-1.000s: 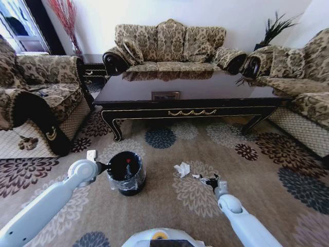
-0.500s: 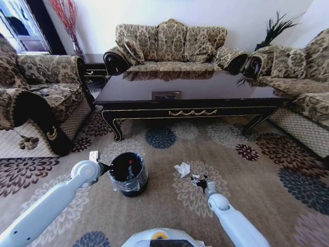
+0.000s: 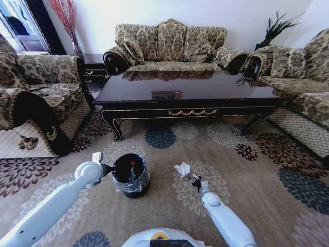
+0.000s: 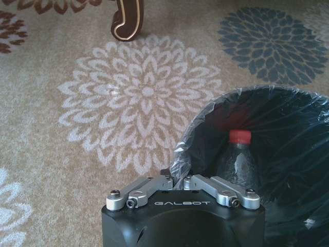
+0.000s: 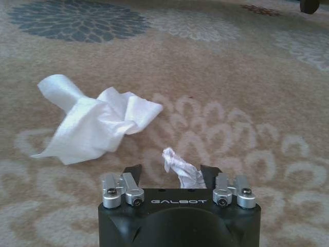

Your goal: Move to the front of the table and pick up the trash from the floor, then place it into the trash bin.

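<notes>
The black trash bin (image 3: 131,176) with its clear liner stands on the patterned floor (image 3: 247,175) in front of the dark table (image 3: 190,92). My left gripper (image 3: 108,167) is shut on the bin's lined rim (image 4: 181,163). A dark bottle with a red cap (image 4: 238,154) stands inside the bin. My right gripper (image 5: 172,172) is low over the carpet and open, with a small crumpled white scrap of trash (image 5: 180,172) between its fingers. A larger crumpled white paper (image 5: 95,123) lies just beyond it; in the head view this paper (image 3: 182,169) is near the right gripper (image 3: 194,181).
Patterned sofas stand on the left (image 3: 36,98), behind the table (image 3: 169,46) and on the right (image 3: 303,87). A curved table leg (image 4: 127,20) is a short way beyond the bin. Open carpet lies to the right of the scraps.
My right gripper has moved left across the carpet to the small white scrap. The left gripper and the bin have shifted slightly to the right.
</notes>
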{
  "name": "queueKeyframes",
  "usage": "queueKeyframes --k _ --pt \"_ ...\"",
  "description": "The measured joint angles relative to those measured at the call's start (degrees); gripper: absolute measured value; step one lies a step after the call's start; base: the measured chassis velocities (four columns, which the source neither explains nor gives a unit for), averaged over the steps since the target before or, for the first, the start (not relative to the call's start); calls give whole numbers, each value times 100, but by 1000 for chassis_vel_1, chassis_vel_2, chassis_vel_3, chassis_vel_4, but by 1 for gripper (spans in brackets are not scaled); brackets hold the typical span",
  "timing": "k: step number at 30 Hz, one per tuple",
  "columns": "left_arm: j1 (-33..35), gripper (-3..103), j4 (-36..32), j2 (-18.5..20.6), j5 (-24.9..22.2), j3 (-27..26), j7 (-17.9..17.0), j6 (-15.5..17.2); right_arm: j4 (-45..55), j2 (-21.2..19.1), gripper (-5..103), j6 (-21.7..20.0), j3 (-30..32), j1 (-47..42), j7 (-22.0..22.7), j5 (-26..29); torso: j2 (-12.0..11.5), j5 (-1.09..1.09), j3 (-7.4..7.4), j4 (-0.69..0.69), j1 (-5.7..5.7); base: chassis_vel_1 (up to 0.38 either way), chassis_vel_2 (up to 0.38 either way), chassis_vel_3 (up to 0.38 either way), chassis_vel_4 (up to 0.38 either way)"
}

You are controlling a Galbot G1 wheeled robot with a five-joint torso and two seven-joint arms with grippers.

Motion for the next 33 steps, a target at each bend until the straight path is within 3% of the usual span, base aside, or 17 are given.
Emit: queueKeyframes --k 5,12,14,17,23,27,29,31,33 --pt "-3 4 -5 10 -3 7 7 0 -51 -85 54 12 39 31 -3 39 0 -1 0 -2 0 0 0 0 0" --pt "-4 4 -65 10 -9 15 5 0 12 -193 21 5 50 -19 7 134 0 0 0 -2 0 0 0 0 0" --pt "-4 4 -73 12 -12 20 4 0 60 -218 21 -6 54 -33 12 160 0 0 0 -2 0 0 0 0 0" --pt "-10 4 -94 14 -16 43 2 0 238 -300 5 -61 71 -80 40 225 0 0 0 -2 0 0 0 0 0" --pt "-50 4 -98 -8 -16 98 0 0 894 -541 1 -190 175 -284 156 408 -1 1 0 -1 0 0 0 0 0" --pt "-100 4 -108 -39 -10 140 -3 0 2047 -852 1 -354 321 -704 275 731 -1 0 0 -2 0 0 0 0 0" --pt "-99 4 -165 -65 -15 138 -63 0 3146 -1090 1 -541 390 -1141 360 992 0 0 0 -2 0 0 0 0 0" --pt "-111 4 -166 -79 -15 147 -75 0 3360 -1127 1 -561 403 -1233 364 1020 0 1 0 -1 0 0 0 0 0" --pt "-179 4 -159 -152 -24 239 -111 0 4374 -1260 1 -674 446 -1626 383 1135 0 -2 -1 -2 0 0 0 0 0"
